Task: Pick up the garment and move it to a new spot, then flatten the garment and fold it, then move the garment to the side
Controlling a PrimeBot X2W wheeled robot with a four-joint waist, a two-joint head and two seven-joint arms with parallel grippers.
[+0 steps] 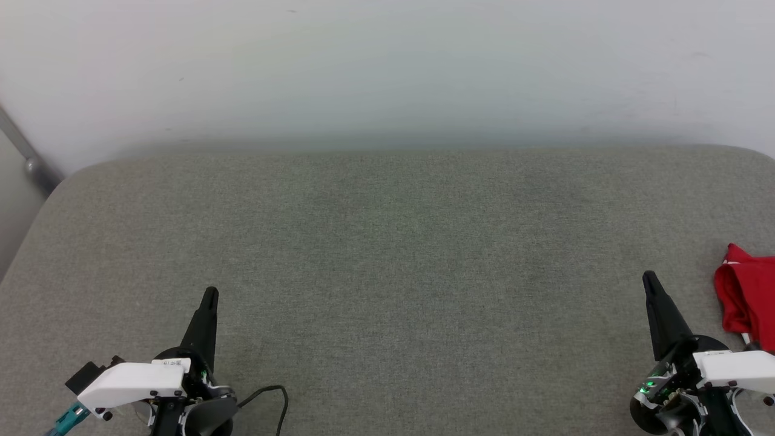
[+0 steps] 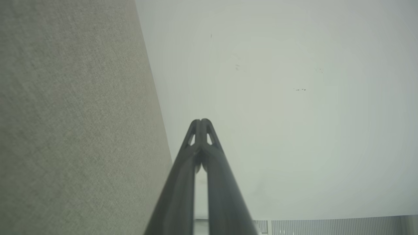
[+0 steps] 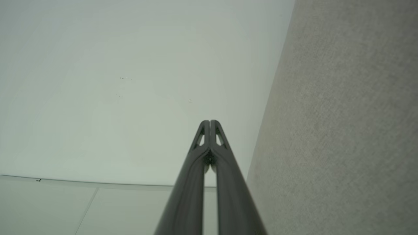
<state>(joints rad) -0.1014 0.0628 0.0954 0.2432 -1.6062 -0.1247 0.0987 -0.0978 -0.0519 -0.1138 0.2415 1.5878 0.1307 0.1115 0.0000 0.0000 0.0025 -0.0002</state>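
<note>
The garment (image 1: 746,300) is a crumpled red heap with a bit of white trim, lying at the right edge of the head view on the grey padded surface (image 1: 387,254); most of it is cut off by the frame. My right gripper (image 1: 650,280) stands just left of it, apart from it, shut with nothing held. At the lower left my left gripper (image 1: 210,295) is shut and empty too. In the left wrist view the left gripper (image 2: 201,121) has its tips pressed together, as does the right gripper (image 3: 210,122) in the right wrist view.
A pale wall (image 1: 387,66) rises behind the padded surface. A grey metal bar (image 1: 27,157) leans at the far left corner. A black cable (image 1: 269,393) loops on the surface beside my left wrist.
</note>
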